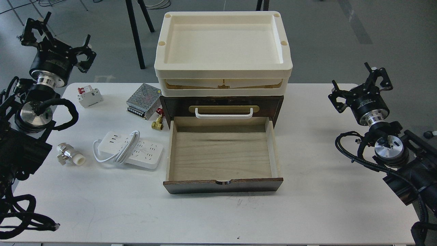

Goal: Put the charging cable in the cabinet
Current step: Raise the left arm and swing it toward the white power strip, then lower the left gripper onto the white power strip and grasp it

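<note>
The charging cable, a flat white power strip with its white cord looped over it, lies on the white table left of the drawer. The cabinet is a dark-brown chest at mid table with cream trays on top. Its light wood lower drawer is pulled out and holds nothing. My left gripper is open and empty, high at the far left, well behind the cable. My right gripper is open and empty at the far right, away from the cabinet.
A perforated silver power-supply box, a white circuit breaker, brass fittings and a metal-and-white pipe fitting lie on the table left of the cabinet. Black stand legs rise behind the table.
</note>
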You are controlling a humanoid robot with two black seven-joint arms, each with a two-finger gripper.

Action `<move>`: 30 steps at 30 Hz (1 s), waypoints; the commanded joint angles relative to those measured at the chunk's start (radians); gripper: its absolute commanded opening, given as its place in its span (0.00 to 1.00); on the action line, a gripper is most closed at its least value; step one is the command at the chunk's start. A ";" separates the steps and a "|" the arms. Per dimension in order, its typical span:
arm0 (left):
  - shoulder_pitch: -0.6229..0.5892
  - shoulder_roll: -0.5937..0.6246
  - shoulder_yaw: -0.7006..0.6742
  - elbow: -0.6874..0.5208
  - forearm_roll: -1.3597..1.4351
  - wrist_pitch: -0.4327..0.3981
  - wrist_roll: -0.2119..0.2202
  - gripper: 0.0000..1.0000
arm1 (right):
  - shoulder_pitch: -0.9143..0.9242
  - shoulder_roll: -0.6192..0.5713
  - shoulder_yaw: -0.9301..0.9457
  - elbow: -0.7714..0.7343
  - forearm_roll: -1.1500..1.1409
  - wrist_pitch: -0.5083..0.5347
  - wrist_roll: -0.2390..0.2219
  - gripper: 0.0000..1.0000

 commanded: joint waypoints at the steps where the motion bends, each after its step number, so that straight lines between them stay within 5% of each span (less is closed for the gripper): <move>1: 0.003 0.071 0.011 -0.082 0.007 0.000 0.006 1.00 | 0.001 0.000 0.000 0.001 0.000 0.003 0.001 1.00; 8: -0.002 0.373 0.103 -0.277 0.123 0.000 -0.007 0.98 | 0.001 0.000 0.000 0.001 0.000 0.008 0.001 1.00; 16: -0.065 0.615 0.103 -0.659 0.669 0.000 -0.007 0.93 | -0.002 0.000 -0.001 0.004 0.000 0.008 0.001 1.00; 23: -0.035 0.636 0.140 -0.820 1.307 0.010 -0.007 0.93 | -0.003 0.000 -0.001 0.004 0.000 0.006 0.001 1.00; 30: -0.014 0.617 0.445 -0.811 1.585 0.162 -0.007 0.93 | -0.003 0.000 -0.001 0.004 0.000 0.005 0.001 1.00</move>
